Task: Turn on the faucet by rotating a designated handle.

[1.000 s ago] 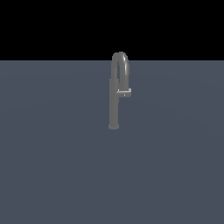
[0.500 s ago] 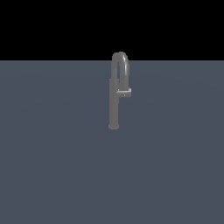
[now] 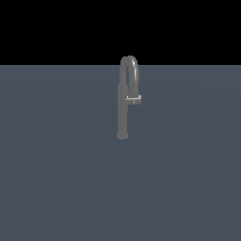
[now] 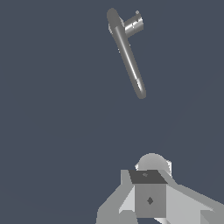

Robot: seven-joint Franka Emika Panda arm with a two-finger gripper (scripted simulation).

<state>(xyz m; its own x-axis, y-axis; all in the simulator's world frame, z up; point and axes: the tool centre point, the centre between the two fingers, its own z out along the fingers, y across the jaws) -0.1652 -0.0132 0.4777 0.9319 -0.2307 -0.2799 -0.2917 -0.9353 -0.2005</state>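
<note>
Well in front of where the flat slate-blue ground [image 3: 61, 179] meets the black backdrop, the faucet [image 3: 123, 113] stands upright a little toward the exterior view's right of centre, its round foot planted on the ground. It is tall, slim and matte grey: a straight vertical post that rises into a narrow inverted-U gooseneck, whose arch crosses the horizon line and whose open end comes back down beside the post. Just to the exterior view's right of the post, about mid-height, the handle [image 3: 133, 100] juts out sideways as a short stubby grey lever, level and far smaller than the post, with a paler end face.

In the wrist view the faucet [image 4: 127, 54] is seen from above as a slanted grey bar, the handle [image 4: 133, 24] sticking out as a short cylinder near one end. The gripper [image 4: 149, 197] shows only as pale grey blocks, well apart from the faucet; I cannot tell whether its jaws are parted or closed.
</note>
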